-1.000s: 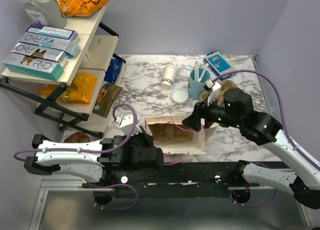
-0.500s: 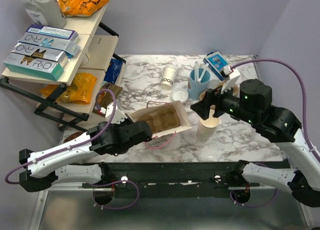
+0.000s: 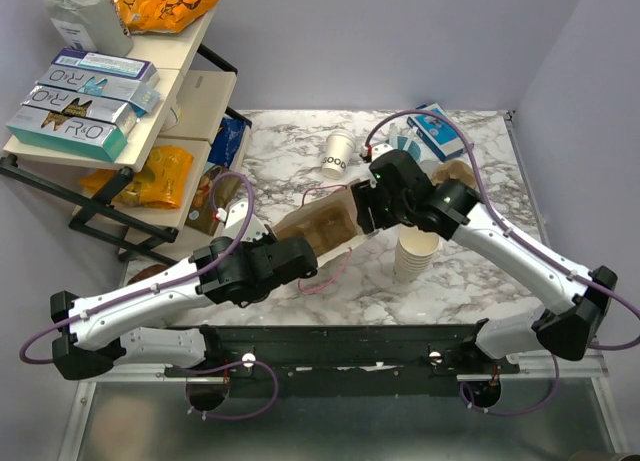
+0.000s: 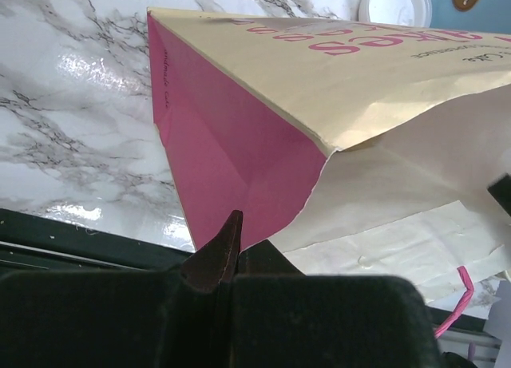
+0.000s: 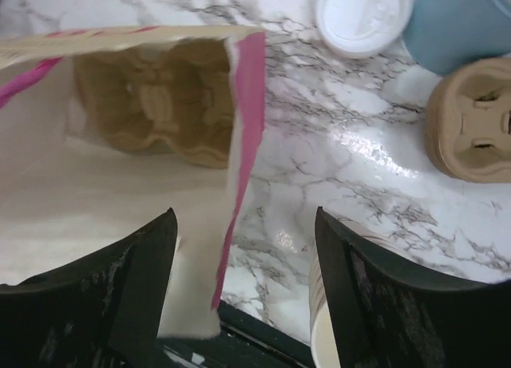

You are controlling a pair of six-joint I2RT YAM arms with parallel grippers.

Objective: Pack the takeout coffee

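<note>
The takeout coffee [image 3: 338, 153], a white paper cup with dark lettering, stands at the back of the marble table, apart from both grippers. A paper bag [image 3: 322, 226] with pink sides stands upright, a brown cup carrier [image 5: 160, 96] inside it. My left gripper [image 3: 308, 253] is shut on the bag's top rim. My right gripper [image 5: 247, 296] is open at the bag's mouth, its jaws either side of the pink side flap [image 5: 243, 144]; in the top view it [image 3: 368, 219] hangs over the bag's right end.
A loose white lid [image 5: 363, 17] lies by a light-blue mug [image 5: 463, 25]. A spare brown carrier [image 5: 475, 128] sits right of them. A stack of cream cups [image 3: 415, 251] stands just right of my right gripper. A shelf [image 3: 150, 131] of snacks fills the left.
The left arm has swung the bag leftward, turning it. The right arm has moved from the cup stack leftward to the bag's mouth.
</note>
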